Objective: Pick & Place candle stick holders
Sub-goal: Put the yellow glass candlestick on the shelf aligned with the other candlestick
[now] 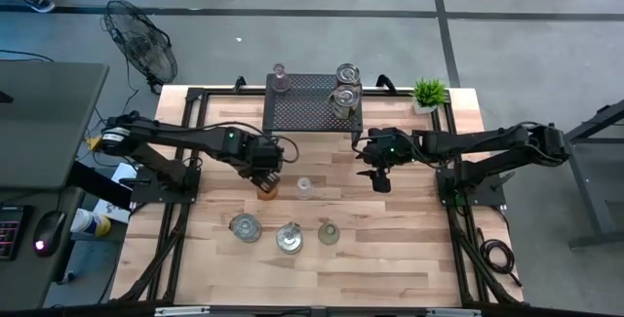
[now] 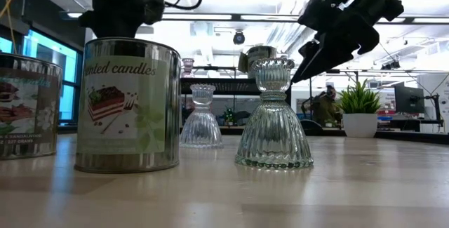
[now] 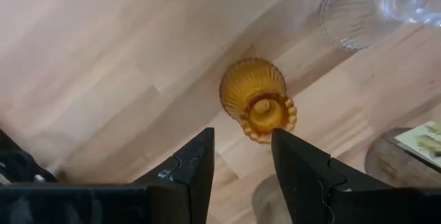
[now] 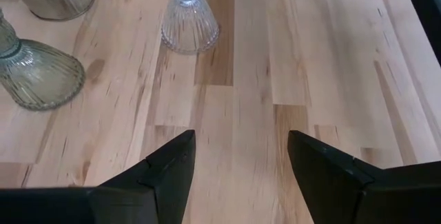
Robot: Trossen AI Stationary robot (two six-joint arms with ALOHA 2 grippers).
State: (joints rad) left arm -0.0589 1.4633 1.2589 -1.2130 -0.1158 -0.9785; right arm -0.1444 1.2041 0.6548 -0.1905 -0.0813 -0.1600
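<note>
Amber holder (image 1: 266, 189) half-hidden beneath left hand (image 1: 265, 177)

A light wooden table (image 1: 390, 249) is being used as the support for everything. Near its far edge a black perforated rack (image 1: 307, 104) is being kept, and the other things are being placed relative to it. A small potted plant (image 1: 428, 93) is standing beside the rack. In front of the rack, an amber holder (image 1: 266, 189) and a clear glass holder (image 1: 304, 187) are standing. Further forward, two tin candles (image 1: 245, 226) (image 1: 289, 238) and a pale green holder (image 1: 328, 231) are being lined up.
</note>
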